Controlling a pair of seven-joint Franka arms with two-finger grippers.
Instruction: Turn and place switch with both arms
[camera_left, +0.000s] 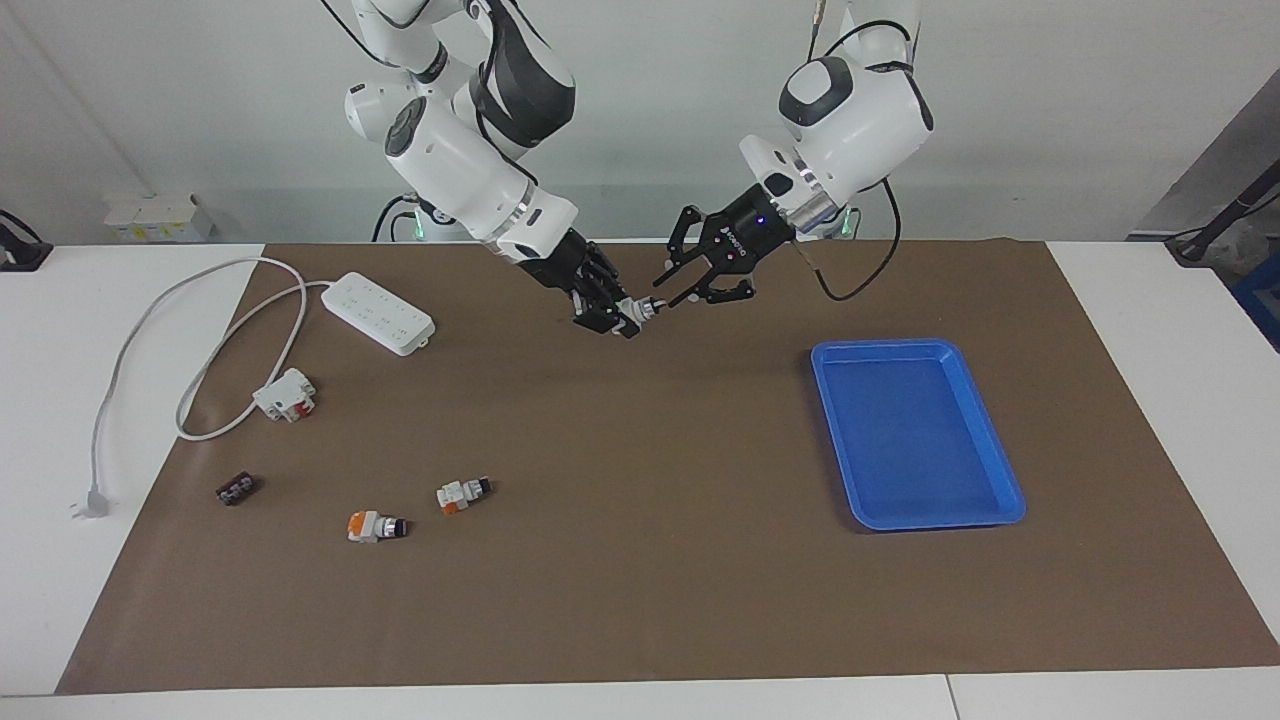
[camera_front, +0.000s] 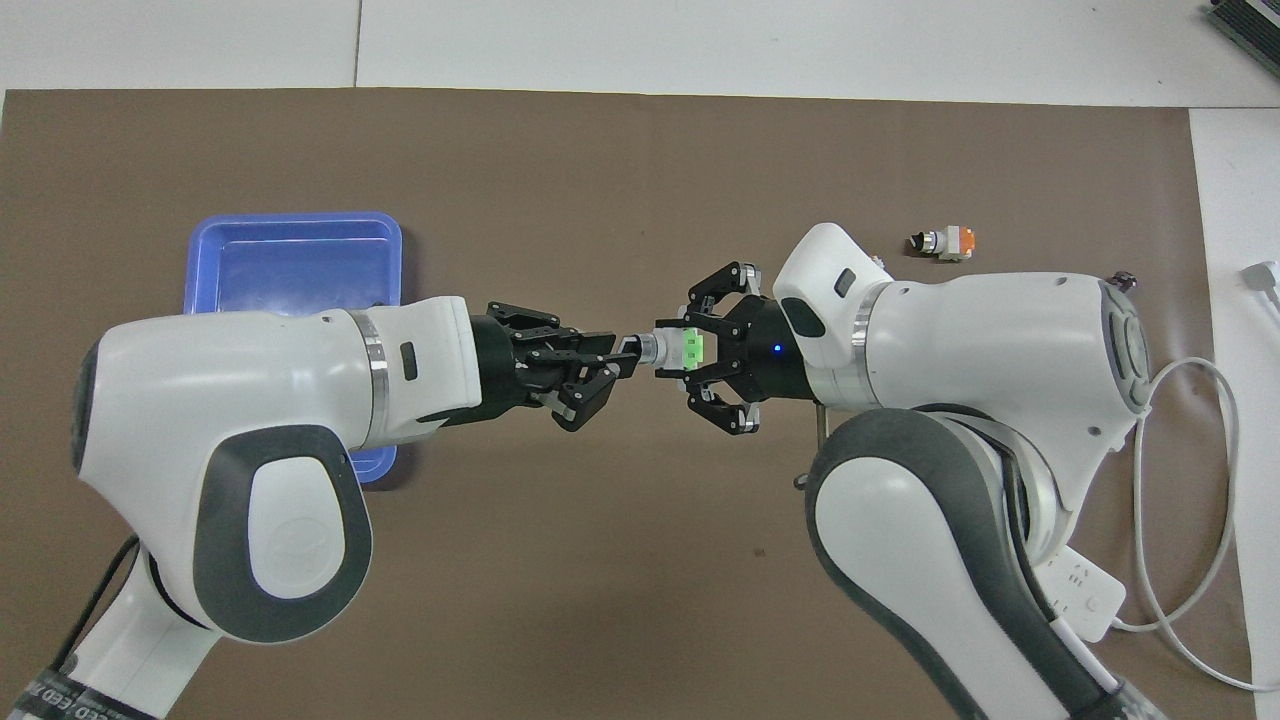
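Observation:
The switch (camera_front: 662, 350) hangs in the air over the mat's middle, green patch up and black knob end toward the left arm's end of the table. My right gripper (camera_front: 692, 351) is shut on its white body and shows in the facing view (camera_left: 612, 316), with the switch (camera_left: 634, 312) sticking out of it. My left gripper (camera_front: 620, 357) is narrowly open with its fingertips on either side of the knob end. In the facing view the left gripper (camera_left: 667, 298) meets the switch tip to tip.
A blue tray (camera_left: 885, 345) lies toward the left arm's end. Toward the right arm's end are a power strip (camera_left: 378, 313) with its cable, a white-and-red block (camera_left: 285, 394), two orange switches (camera_left: 376, 526) (camera_left: 463, 493) and a small dark part (camera_left: 235, 489).

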